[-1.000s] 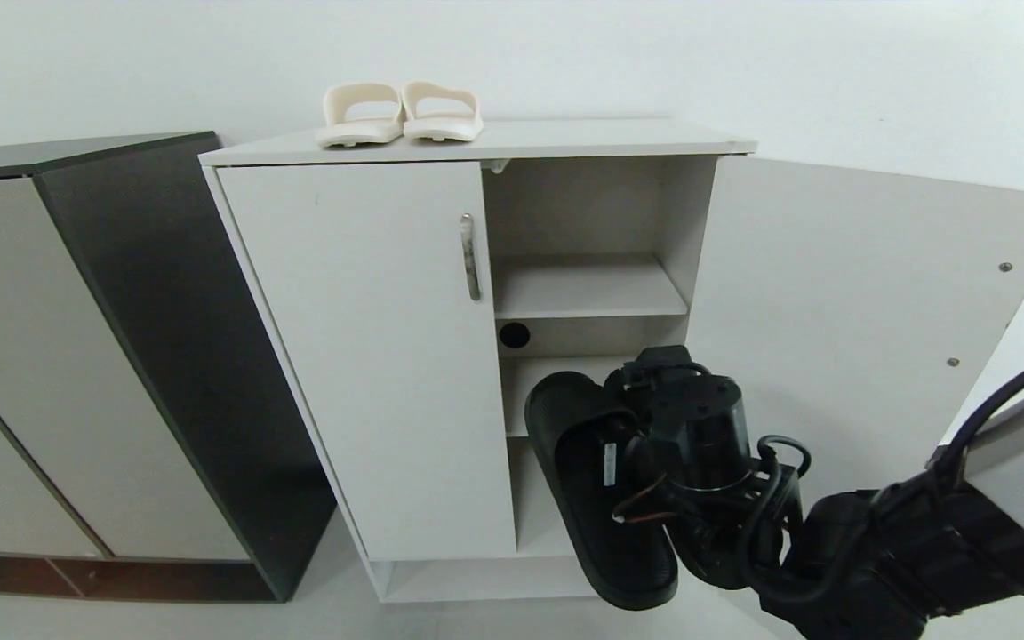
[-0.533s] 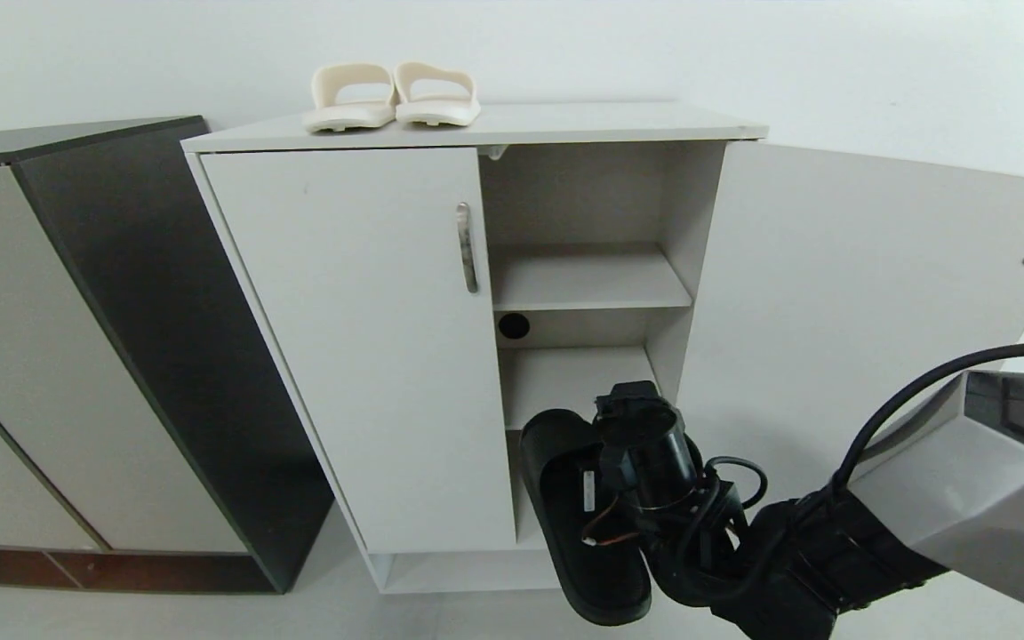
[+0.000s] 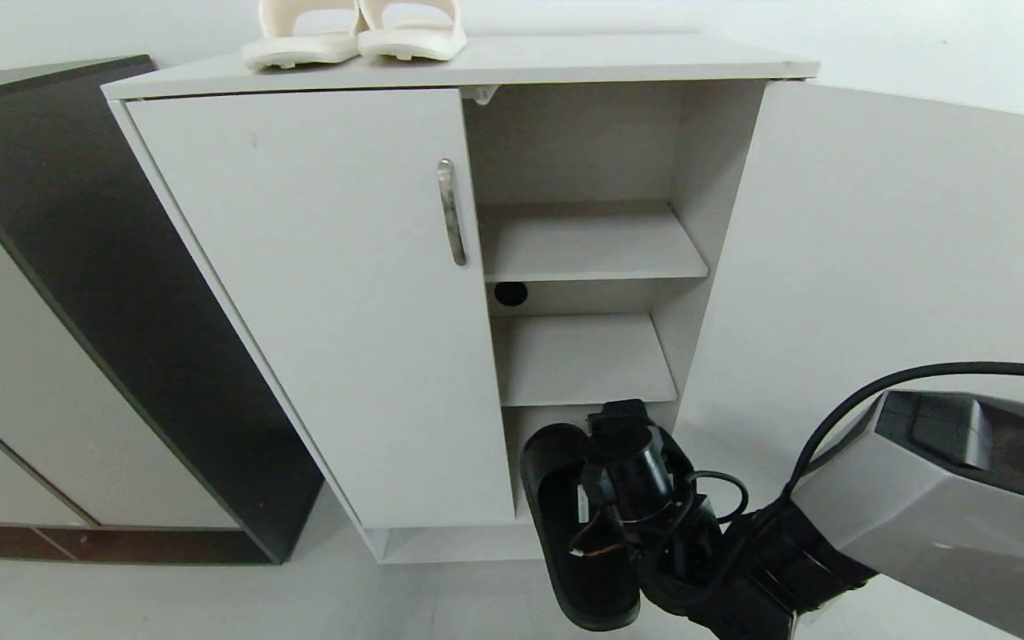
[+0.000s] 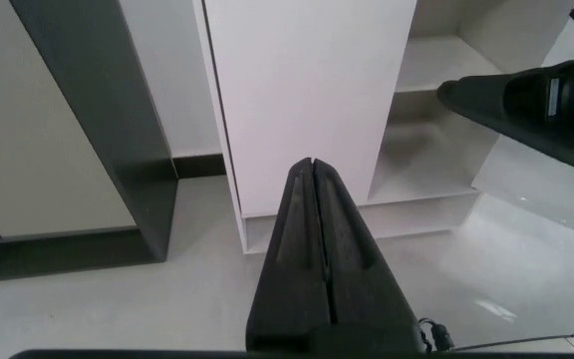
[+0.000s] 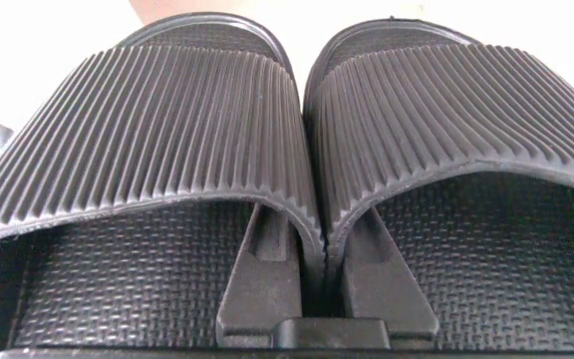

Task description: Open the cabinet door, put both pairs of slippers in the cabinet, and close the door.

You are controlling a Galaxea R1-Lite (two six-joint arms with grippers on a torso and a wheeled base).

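Far left stands a dark cabinet [image 3: 121, 293], apart from the job. My left gripper [image 4: 312, 175] hangs low in front of the white cabinet [image 3: 476, 67], fingers pressed flat together with nothing between them.

The white cabinet's left door [image 3: 316, 302] is closed, its metal handle [image 3: 450, 213] upright at the inner edge. The cream slippers [image 3: 352, 27] sit side by side on the cabinet top, above that closed door, toward the left end.

The right half of the cabinet is open. The upper shelf [image 3: 588, 240] and middle shelf [image 3: 579, 356] are both bare, with a round hole [image 3: 509, 292] in the back panel between them.

The black slippers [image 3: 565, 524] are low at the mouth of the bottom compartment, held side by side as a pair, toes toward the cabinet. I can't tell if the toes have crossed the front edge. My right gripper [image 5: 319, 264] has them: one finger [image 5: 267, 269] goes under each ribbed strap, clamping the two inner side walls together.

The right door [image 3: 876, 249] is swung wide open, past the right arm.
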